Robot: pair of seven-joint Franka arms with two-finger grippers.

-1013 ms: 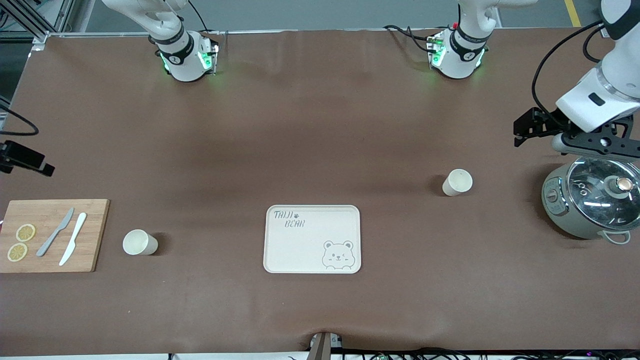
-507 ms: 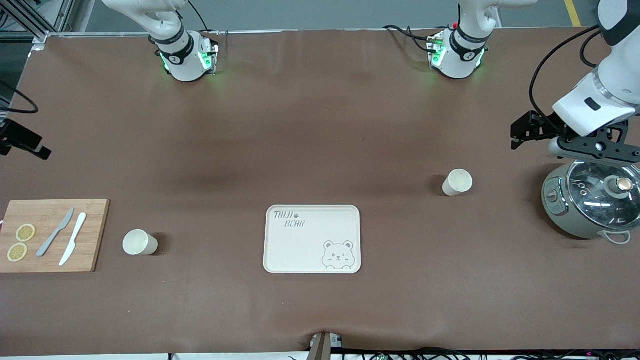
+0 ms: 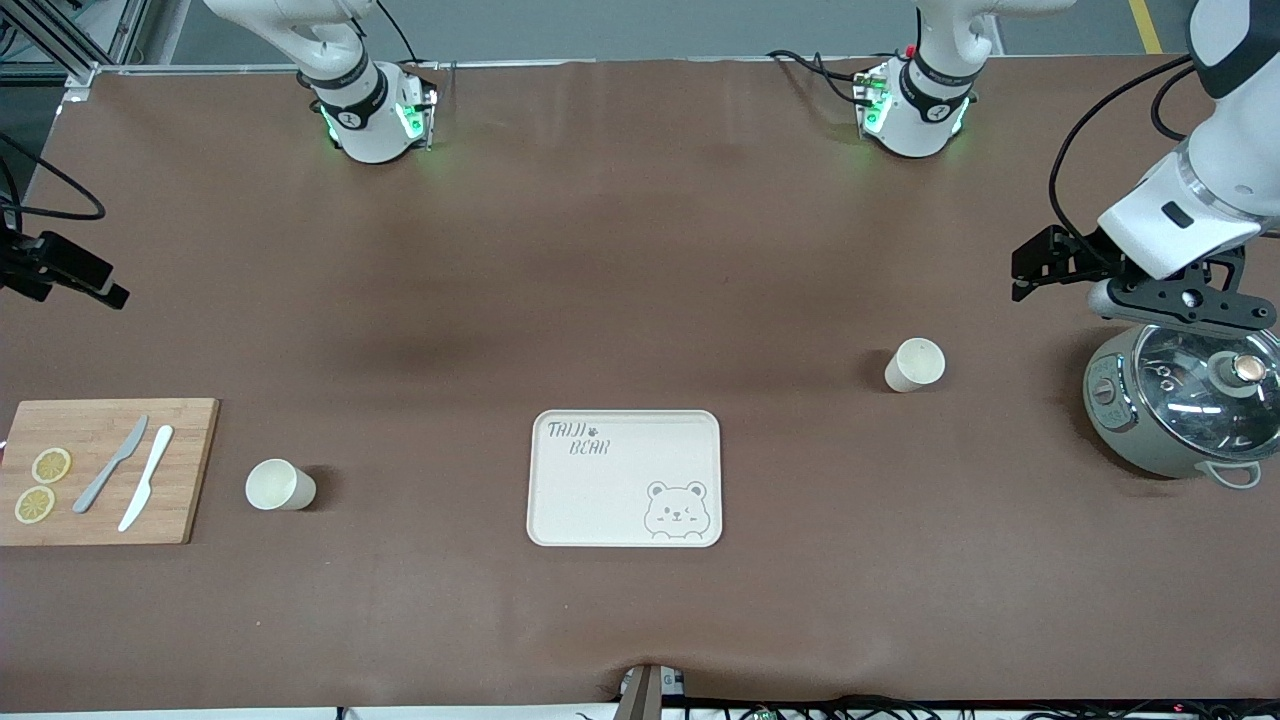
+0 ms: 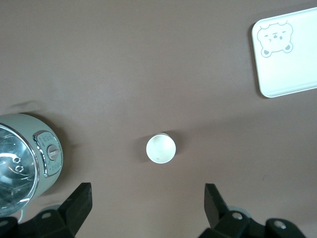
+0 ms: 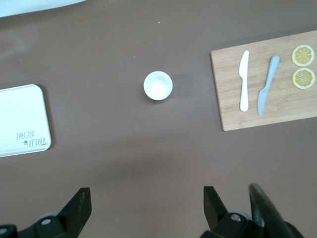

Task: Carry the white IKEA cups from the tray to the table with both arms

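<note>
Left gripper wide open, empty, above smooth white cup; right gripper likewise above second cup; both cups off tray.

Two white cups, one tray, one board, two knives, two lemon slices, one cooker.

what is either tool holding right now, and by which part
Nothing: both cups stand free on the table, and the left tool and right tool are open.

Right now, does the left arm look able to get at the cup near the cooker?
Probably yes: the left gripper is open above bare table, and the cup stands upright with nothing around it.
</note>
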